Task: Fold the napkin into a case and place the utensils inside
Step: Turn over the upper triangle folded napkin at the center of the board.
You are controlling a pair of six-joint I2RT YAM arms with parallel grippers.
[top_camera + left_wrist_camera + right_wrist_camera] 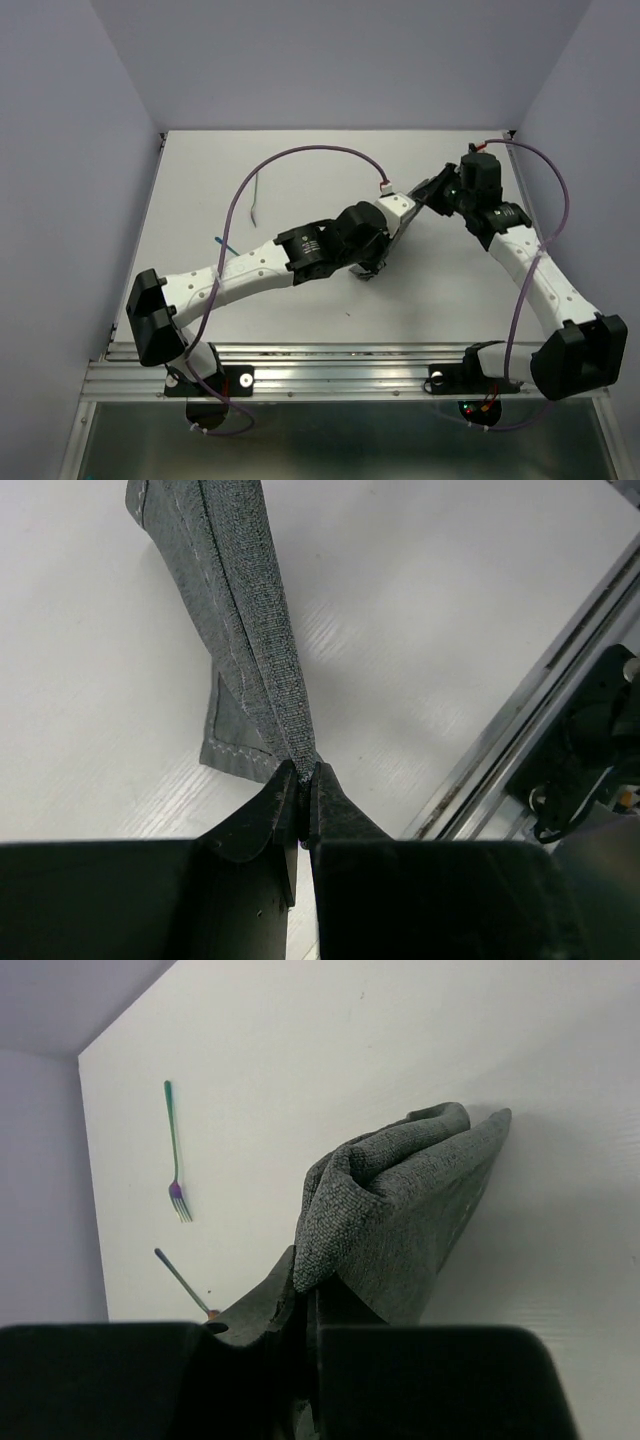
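The dark grey napkin (232, 630) is folded into a narrow strip that runs away from my left gripper (303, 772), which is shut on its edge; a stitched corner hangs above the table. My right gripper (310, 1295) is shut on a bunched fold of the same napkin (400, 1210). In the top view both arms meet at mid-table and hide almost all of the cloth. The utensils lie apart to the left: a slim fork (257, 195) with purple tines (178, 1200), and a spoon (224, 242) whose handle (180, 1278) shows and whose bowl is mostly hidden behind my finger.
The white table (300, 320) is boxed in by lilac walls (70, 200) on three sides. A metal rail (350, 365) runs along its near edge, also seen as the rail (540, 710) to the right of the left gripper. Purple cables (300, 152) arc over both arms.
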